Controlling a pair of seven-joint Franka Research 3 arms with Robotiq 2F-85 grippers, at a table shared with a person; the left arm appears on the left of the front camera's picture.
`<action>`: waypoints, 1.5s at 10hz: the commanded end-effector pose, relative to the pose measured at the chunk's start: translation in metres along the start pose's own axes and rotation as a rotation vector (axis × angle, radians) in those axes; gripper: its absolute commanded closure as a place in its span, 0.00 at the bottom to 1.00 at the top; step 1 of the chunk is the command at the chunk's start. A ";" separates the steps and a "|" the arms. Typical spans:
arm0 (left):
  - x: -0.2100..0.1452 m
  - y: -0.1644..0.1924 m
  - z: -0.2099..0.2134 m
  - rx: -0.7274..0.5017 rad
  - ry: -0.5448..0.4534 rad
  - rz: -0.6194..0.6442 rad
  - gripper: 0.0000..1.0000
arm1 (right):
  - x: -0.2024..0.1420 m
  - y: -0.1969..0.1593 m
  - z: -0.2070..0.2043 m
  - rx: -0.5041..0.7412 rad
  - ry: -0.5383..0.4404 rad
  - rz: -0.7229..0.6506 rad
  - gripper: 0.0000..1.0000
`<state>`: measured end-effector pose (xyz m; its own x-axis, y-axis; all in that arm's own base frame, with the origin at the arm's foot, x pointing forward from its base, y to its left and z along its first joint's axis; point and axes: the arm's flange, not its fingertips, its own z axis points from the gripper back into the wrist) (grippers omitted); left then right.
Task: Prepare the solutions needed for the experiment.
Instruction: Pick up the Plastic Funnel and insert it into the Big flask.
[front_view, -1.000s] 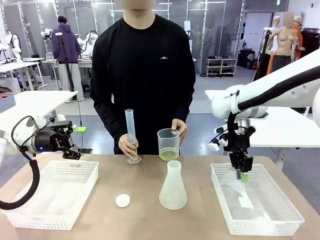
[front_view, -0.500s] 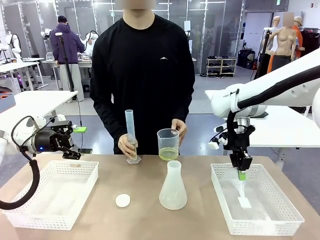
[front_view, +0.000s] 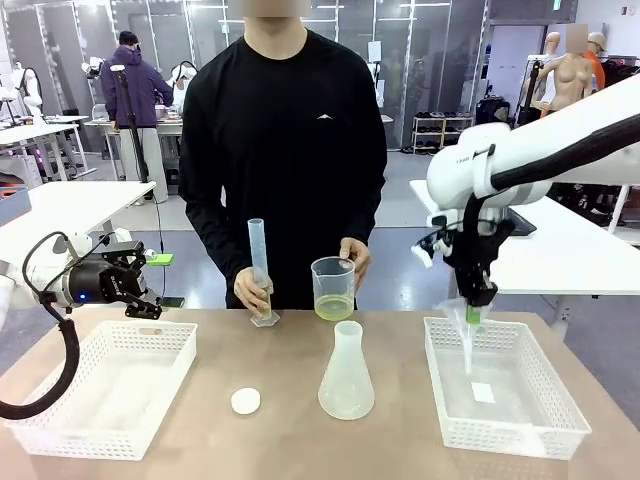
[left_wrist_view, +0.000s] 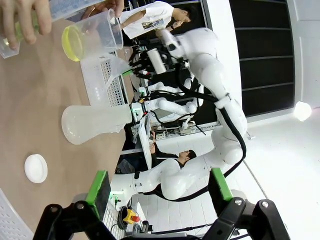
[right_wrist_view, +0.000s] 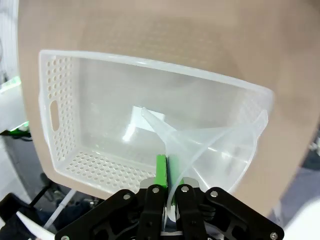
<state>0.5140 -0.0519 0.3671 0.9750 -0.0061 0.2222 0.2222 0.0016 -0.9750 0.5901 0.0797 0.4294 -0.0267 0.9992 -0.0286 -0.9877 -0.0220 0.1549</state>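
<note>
Some solutions (front_view: 334, 308) lie well left of right tool (front_view: 472, 314), clamping funnel (front_view: 467, 345).

A brown table (front_view: 270, 355) carries two white perforated baskets: the left basket (front_view: 95, 437) and the right basket (front_view: 500, 437), set well apart. Between them stand an upright conical flask (front_view: 346, 378) and, just to its left, a small white disc (front_view: 245, 401) lying flat. A clear funnel (right_wrist_view: 220, 145) hangs above the right basket, spout pointing down, with a white slip (front_view: 483, 392) on the basket floor. Across the table stands a person in a black long-sleeved top (front_view: 285, 140). Farther back are white tables (front_view: 70, 205), a shelf (front_view: 442, 130) and a person in a purple jacket (front_view: 130, 88).
</note>
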 end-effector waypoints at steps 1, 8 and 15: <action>0.001 -0.002 -0.001 0.003 -0.001 0.003 0.00 | 0.003 0.049 0.019 -0.157 0.091 -0.075 1.00; 0.001 -0.002 -0.001 0.003 -0.001 0.003 0.00 | 0.018 0.159 0.082 -0.597 0.104 -0.090 1.00; 0.001 -0.002 -0.001 0.003 -0.001 0.003 0.00 | 0.020 0.168 0.096 -0.596 0.090 -0.058 1.00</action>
<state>0.5140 -0.0519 0.3667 0.9752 -0.0061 0.2215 0.2215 0.0016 -0.9752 0.4353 0.0981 0.5468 0.0352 0.9949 -0.0947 -0.9040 -0.0087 -0.4274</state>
